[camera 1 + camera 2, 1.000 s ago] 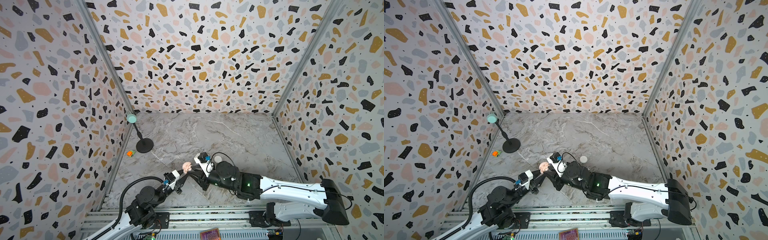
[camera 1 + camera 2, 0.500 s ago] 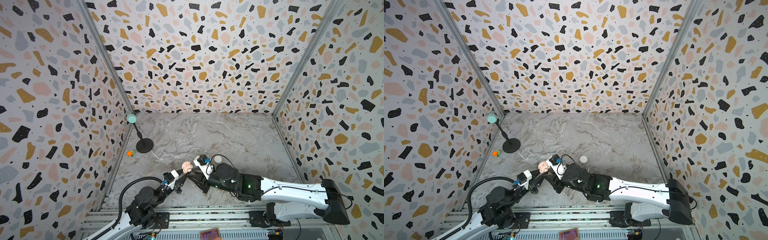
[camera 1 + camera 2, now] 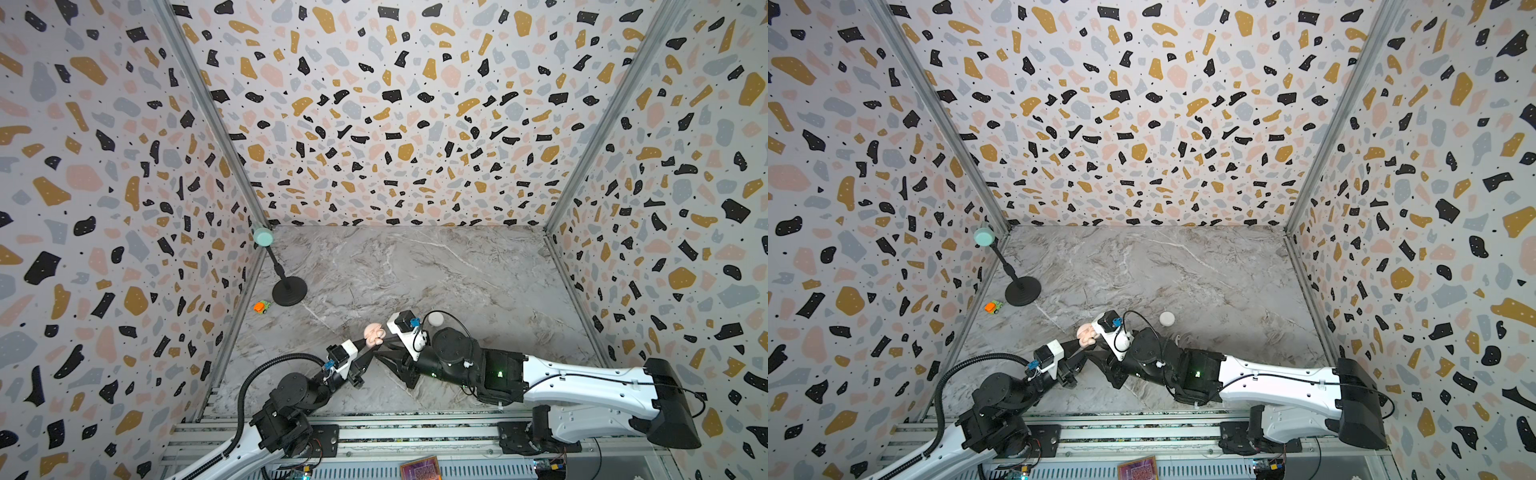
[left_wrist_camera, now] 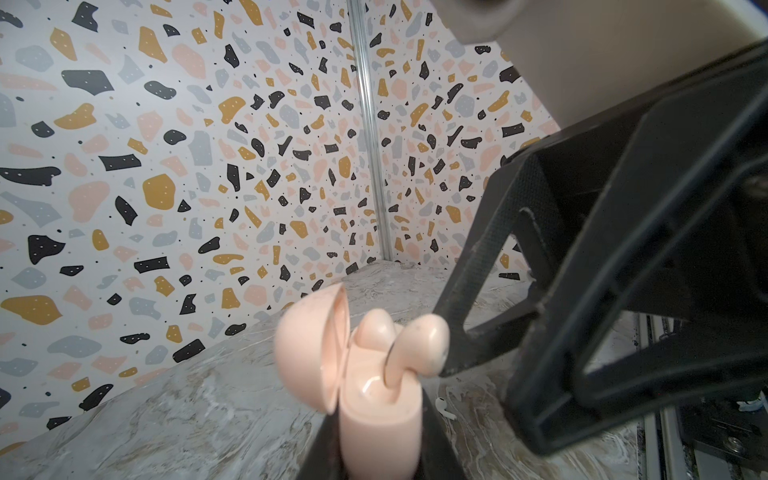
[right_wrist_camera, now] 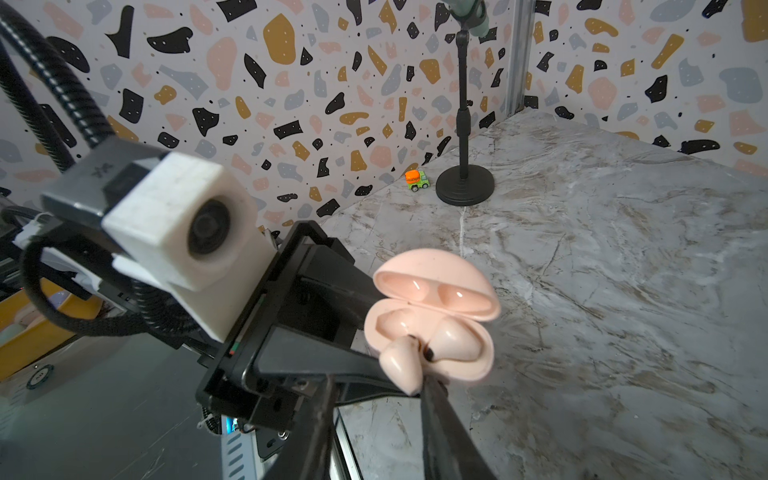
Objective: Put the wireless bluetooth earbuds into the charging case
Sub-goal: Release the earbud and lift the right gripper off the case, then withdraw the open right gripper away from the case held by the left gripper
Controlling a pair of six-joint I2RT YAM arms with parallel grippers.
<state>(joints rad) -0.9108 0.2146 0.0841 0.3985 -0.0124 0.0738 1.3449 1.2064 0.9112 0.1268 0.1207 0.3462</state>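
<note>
My left gripper (image 4: 380,440) is shut on the base of a pink charging case (image 4: 380,399), held upright above the table with its lid open; in both top views the case (image 3: 372,332) (image 3: 1086,334) sits at the tips of both arms. One pink earbud (image 5: 455,340) lies seated in the case. A second pink earbud (image 5: 401,363) (image 4: 419,349) stands tilted, its stem in the slot and its head sticking out. My right gripper (image 5: 378,386) is open, with one fingertip (image 4: 446,368) touching that raised earbud.
A white round case (image 3: 436,318) (image 3: 1167,318) rests on the marble table behind my right wrist. A small white earbud (image 4: 442,405) lies on the table below the pink case. A black stand (image 3: 289,292) and an orange-green toy car (image 3: 262,307) are by the left wall.
The right gripper has shifted slightly at the case, with the raised earbud still at its fingertip. The left gripper and the pink case have stayed put.
</note>
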